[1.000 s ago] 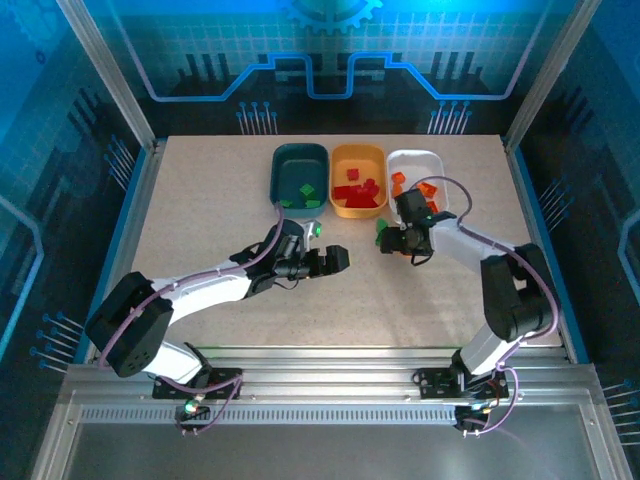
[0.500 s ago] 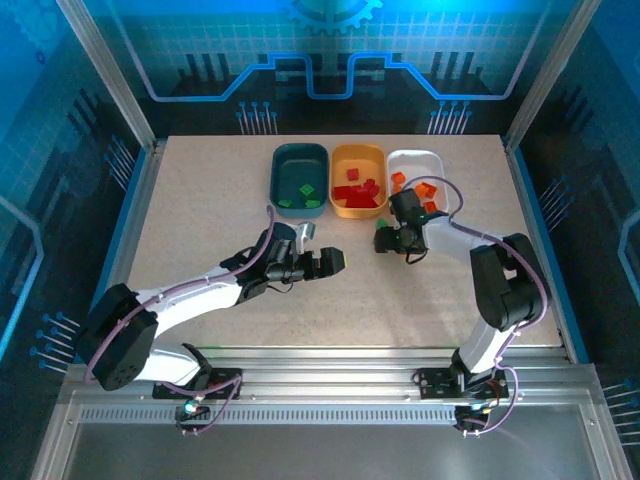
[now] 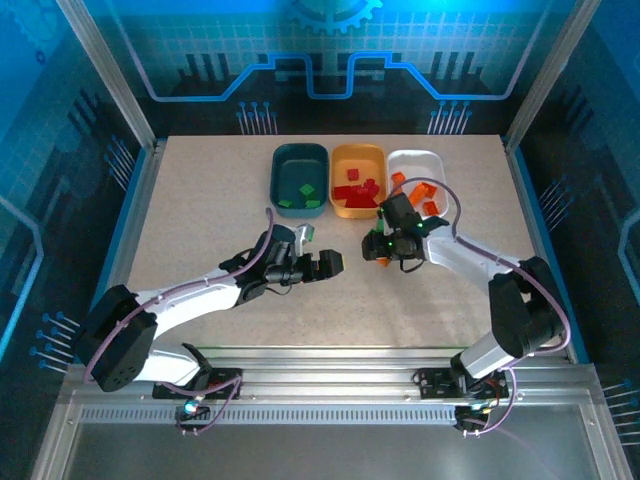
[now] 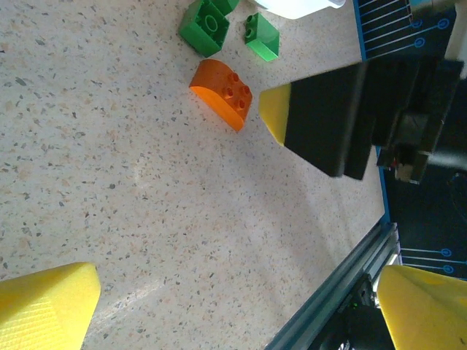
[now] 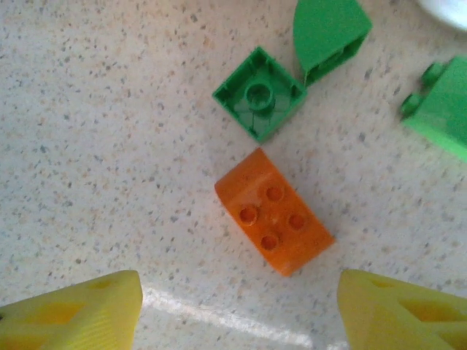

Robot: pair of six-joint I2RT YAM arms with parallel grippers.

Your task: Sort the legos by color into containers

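Observation:
An orange lego (image 5: 273,222) lies studs-up on the table, just ahead of my right gripper (image 5: 237,313), which is open with nothing between its yellow fingertips. Beyond it lie three green legos (image 5: 259,93). In the top view my right gripper (image 3: 381,247) hovers in front of the orange container (image 3: 358,214). My left gripper (image 3: 335,262) is open and empty a little to its left. The left wrist view shows the same orange lego (image 4: 222,84) and three green ones (image 4: 206,25). The teal container (image 3: 275,170) holds green legos, the orange one red, the white container (image 3: 415,153) orange.
The right gripper's black finger with a yellow tip (image 4: 321,120) reaches into the left wrist view beside the orange brick. The table's metal front rail (image 4: 328,306) runs across the lower right corner of that view. Open tabletop stretches left of the left arm.
My right gripper has swung left and toward the near side, from beside the white tray to over the loose orange brick. The left gripper shifted slightly and stayed open.

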